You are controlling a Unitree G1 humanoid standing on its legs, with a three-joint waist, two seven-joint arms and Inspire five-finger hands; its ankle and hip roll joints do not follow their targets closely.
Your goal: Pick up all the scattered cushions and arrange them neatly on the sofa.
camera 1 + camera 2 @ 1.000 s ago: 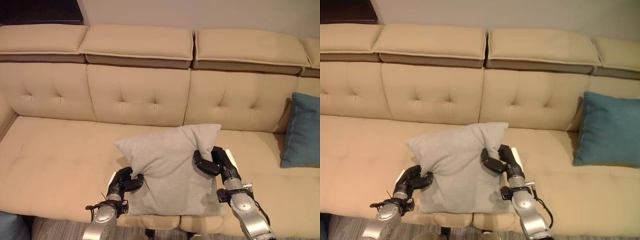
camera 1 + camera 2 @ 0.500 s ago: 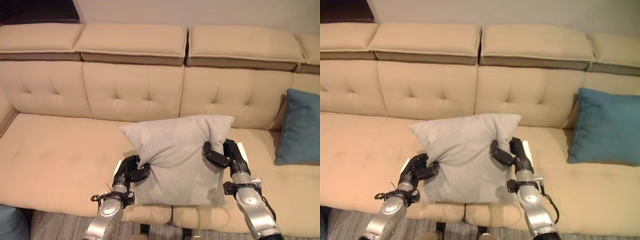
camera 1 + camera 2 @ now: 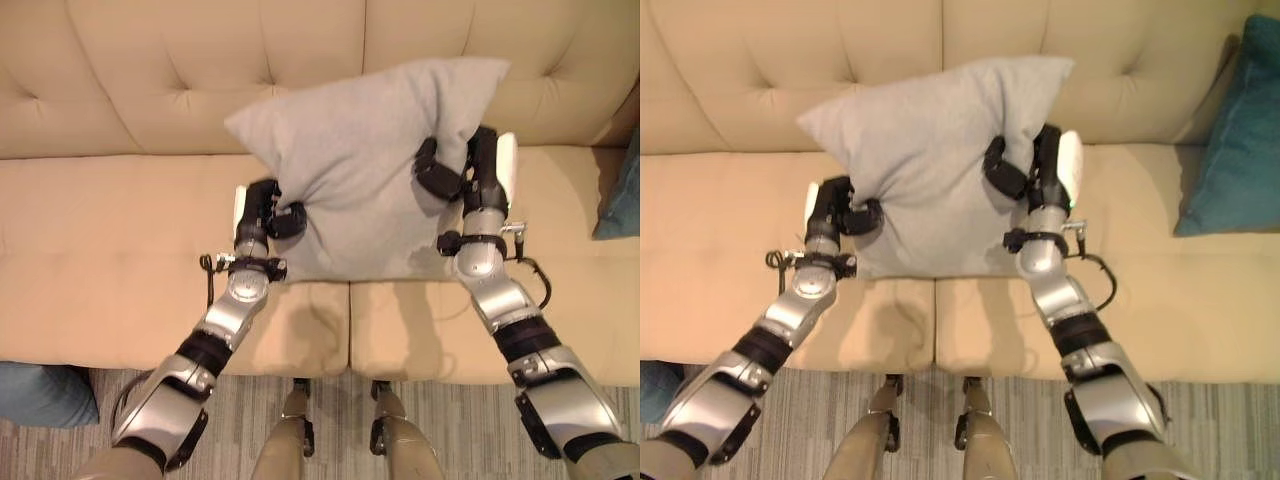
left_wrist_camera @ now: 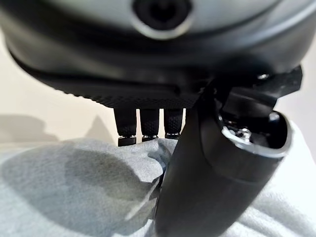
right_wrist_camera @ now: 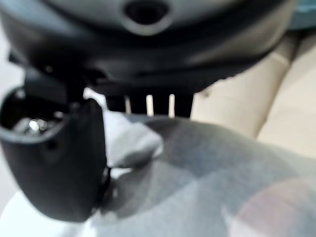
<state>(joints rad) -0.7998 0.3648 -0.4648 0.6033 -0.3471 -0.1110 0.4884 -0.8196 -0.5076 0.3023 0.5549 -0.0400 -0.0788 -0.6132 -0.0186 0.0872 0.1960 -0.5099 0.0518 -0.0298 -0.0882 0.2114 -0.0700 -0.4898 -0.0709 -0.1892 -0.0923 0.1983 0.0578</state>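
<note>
On the sofa (image 3: 120, 250), grey cushion (image 3: 360, 150) pinched by left hand (image 3: 268, 208), right hand (image 3: 470, 175)

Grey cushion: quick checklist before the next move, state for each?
1. Left hand pinching grey cushion: ok.
2. Right hand pinching its other edge: ok.
3. Cushion up against the sofa backrest: ok.
4. Cushion's bottom edge resting on the seat: cannot tell.
5. Seat beside the cushion free: ok.
6. All cushions on the sofa: not ok, teal cushion on it, blue cushion on the floor.
</note>
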